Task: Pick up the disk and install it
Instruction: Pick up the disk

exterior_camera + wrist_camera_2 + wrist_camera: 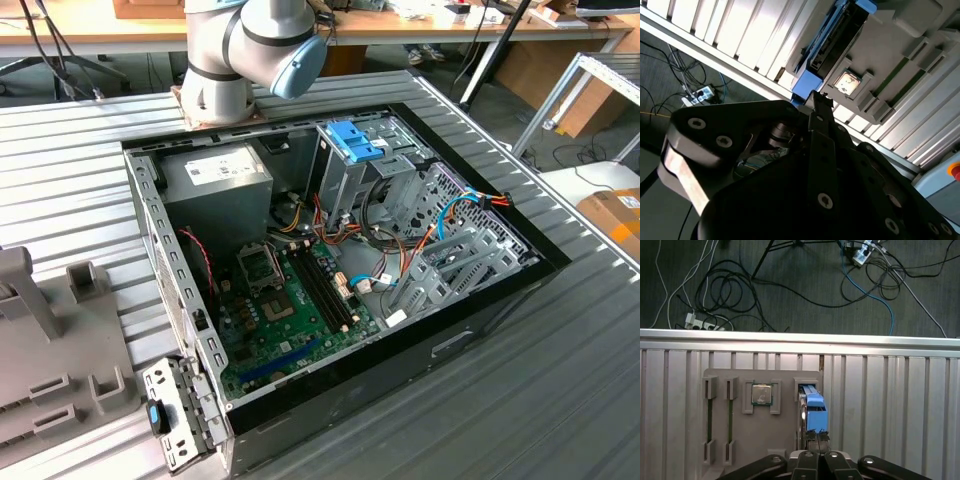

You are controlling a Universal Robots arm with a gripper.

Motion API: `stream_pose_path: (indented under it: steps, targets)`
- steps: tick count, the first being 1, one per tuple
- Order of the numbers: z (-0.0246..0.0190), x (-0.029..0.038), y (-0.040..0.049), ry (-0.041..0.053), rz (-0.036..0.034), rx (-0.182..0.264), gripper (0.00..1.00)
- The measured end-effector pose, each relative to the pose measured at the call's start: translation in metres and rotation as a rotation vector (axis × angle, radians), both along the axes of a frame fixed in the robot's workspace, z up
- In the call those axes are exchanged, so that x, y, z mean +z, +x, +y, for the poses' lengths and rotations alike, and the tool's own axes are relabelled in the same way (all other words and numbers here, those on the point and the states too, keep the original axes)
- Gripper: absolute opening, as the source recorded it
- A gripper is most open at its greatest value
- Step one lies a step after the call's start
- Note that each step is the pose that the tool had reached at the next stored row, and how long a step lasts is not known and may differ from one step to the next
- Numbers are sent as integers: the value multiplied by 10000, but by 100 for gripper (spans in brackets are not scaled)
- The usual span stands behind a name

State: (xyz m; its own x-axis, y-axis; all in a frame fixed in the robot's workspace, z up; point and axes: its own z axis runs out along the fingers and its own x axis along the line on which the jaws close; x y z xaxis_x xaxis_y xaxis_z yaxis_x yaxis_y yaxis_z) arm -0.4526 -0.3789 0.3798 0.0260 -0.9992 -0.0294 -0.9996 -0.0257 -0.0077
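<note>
Disk (814,405), edge-up in grey holder (785,440) slot by worktop (890,390) edge; claw (816,435) narrow, at its blue end. We fear a skewed grip jamming it there.

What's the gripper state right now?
Gripper: shut on nothing; it sits at the disk, which stands in the grey fixture.

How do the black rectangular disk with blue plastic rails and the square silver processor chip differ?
The disk stands on edge in a narrow slot; the chip lies flat in its seat. The disk is long, black and blue; the chip is square and silver. The gripper is nearer the disk than the chip. Both sit in the grey plastic holder.
</note>
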Motion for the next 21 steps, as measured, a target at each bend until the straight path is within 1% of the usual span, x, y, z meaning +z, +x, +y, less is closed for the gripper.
stream_pose_path:
  steps: [11,17,19,20,21]
  targets:
    - [0,0,0,0,0,-1,11]
    - [0,0,0,0,0,-1,47]
    - [0,0,0,0,0,-2,47]
    - [0,0,0,0,0,-2,54]
    - [0,0,0,0,0,-2,54]
